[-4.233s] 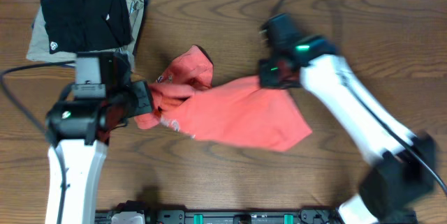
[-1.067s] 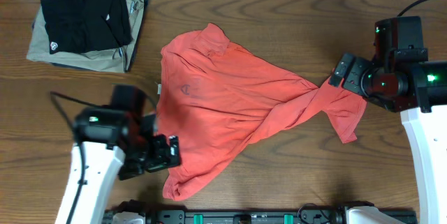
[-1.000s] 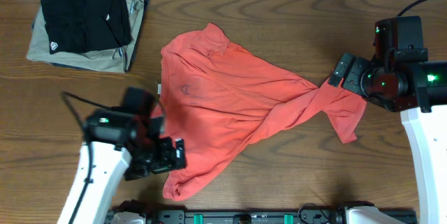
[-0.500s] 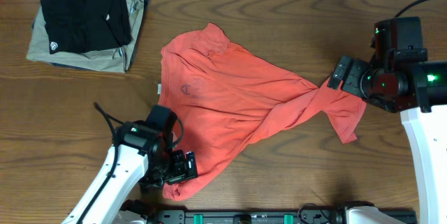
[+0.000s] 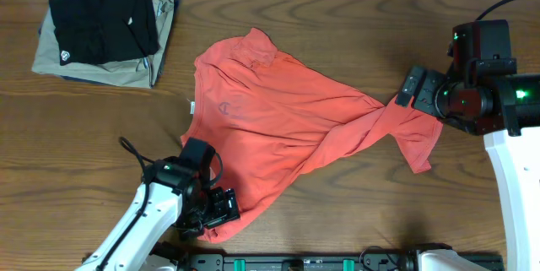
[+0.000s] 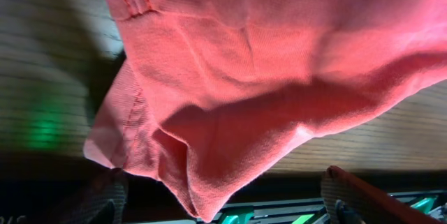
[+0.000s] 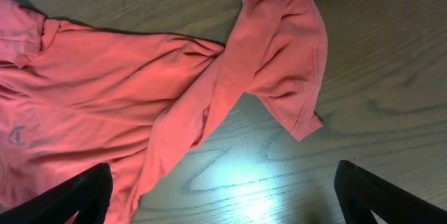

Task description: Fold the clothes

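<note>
**T-shirt [image 5: 278,127] spread mid-table, a gripper at each end**

The T-shirt lies flat on the table [image 5: 337,9]. Its body sits to the left and one sleeve reaches out to the right. A stack of folded garments [image 5: 101,26] rests behind the shirt and to its left, well apart from it. The left gripper [image 5: 221,212] is at the shirt's near-left corner, with cloth between its fingers. The right gripper [image 5: 413,89] hangs just beside the far edge of the shirt's right end.

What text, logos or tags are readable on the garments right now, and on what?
T-shirt chest print: faint letter shapes, too blurred to read.
White tag at the T-shirt's edge: too small to read.
White logo on the black garment: a small mark, no legible words.
Nothing can be quoted.
</note>
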Available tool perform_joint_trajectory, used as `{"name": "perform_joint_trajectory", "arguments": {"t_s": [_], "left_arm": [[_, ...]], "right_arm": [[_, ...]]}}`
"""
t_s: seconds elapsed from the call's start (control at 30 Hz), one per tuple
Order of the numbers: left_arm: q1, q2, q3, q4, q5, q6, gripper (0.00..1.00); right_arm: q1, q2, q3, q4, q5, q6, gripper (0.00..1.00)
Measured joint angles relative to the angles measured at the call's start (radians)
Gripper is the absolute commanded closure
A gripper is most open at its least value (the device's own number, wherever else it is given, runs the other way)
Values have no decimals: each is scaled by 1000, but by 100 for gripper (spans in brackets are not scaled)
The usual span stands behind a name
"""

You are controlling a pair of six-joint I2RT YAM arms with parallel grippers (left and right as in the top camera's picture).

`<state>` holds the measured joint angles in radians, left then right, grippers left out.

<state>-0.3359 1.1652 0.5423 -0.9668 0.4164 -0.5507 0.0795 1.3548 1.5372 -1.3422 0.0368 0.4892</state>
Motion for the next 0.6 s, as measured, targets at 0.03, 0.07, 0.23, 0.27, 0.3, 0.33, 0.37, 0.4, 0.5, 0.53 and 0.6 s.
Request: {"name": "perform_joint_trajectory", "arguments": {"t_s": [0.03,0.07,0.23,0.27,0.3,0.33,0.37,0.4,0.5,0.53,0.6], "left_arm": [[0,5,0,3,1,0,12],[0,8,-1,5,3,0,12],[0,35,-32,34,4,-1,18],[0,40,-38,39,4,-1,22],[0,46,-44,44,3,-1,28],[0,51,-50,51,4,-3,35],[0,53,-52,57,4,0,42],[0,53,-53,63,4,-1,48],[0,53,-53,71,7,7,60],[0,53,-53,71,7,6,66],[0,53,-53,69,7,11,78]], "right_arm": [[0,0,0,0,0,0,1],[0,0,0,0,0,0,1],[0,0,0,-7,0,0,1],[0,0,0,-8,0,0,1],[0,0,0,-8,0,0,1],[0,0,0,-8,0,0,1],[0,0,0,-8,0,0,1],[0,0,0,-7,0,0,1],[0,0,0,-7,0,0,1],[0,0,0,-7,0,0,1],[0,0,0,-7,0,0,1]]}}
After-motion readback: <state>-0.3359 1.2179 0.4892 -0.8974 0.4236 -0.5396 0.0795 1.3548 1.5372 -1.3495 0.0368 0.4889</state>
